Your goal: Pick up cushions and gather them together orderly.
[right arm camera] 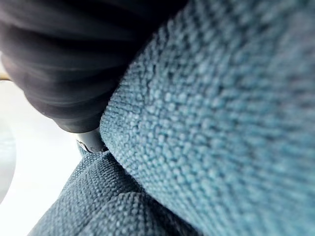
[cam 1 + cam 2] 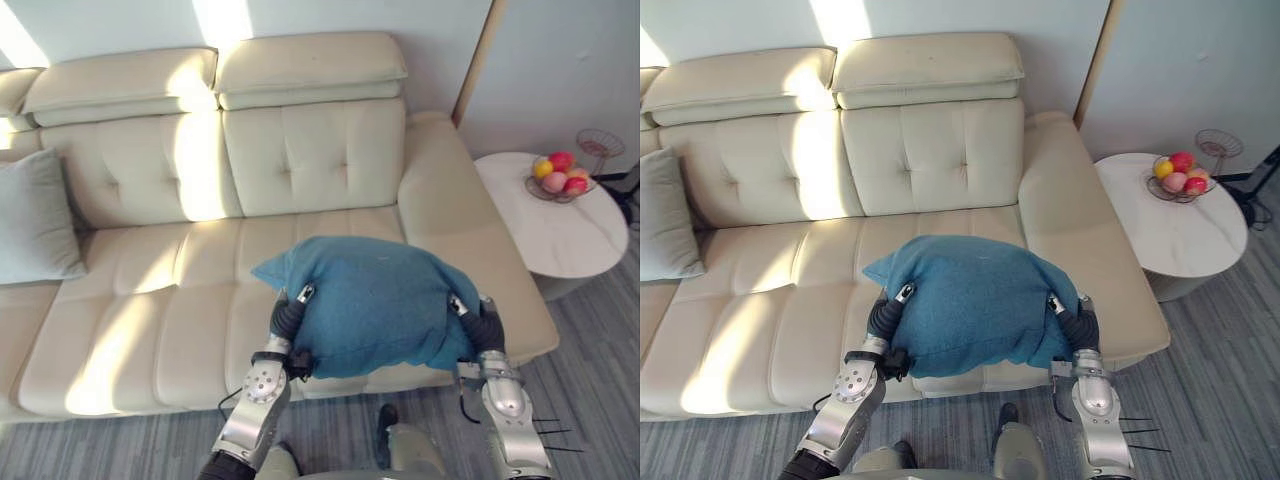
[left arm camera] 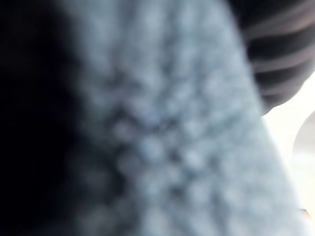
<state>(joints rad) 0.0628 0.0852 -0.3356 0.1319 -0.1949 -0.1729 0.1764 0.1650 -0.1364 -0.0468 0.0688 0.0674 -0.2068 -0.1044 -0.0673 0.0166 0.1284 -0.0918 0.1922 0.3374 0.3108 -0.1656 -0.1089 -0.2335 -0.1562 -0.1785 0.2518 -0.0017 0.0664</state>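
The teal cushion (image 2: 375,300) is held between the left hand (image 2: 289,314) and right hand (image 2: 479,323) above the sofa's (image 2: 150,300) front edge at 6 o'clock, the fingers being in sight, gripping its sides.

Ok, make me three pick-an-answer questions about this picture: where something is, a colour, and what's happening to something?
1. Where is the fruit bowl? A on a shelf; B on the round white table; C in a box.
2. The front cushion is: A blue; B red; C yellow.
3. That cushion is: A in a drawer; B on a hook; C held between the left robot hand and right robot hand.
Answers: B, bowl sits on the table; A, blue cover; C, a hand at each side.
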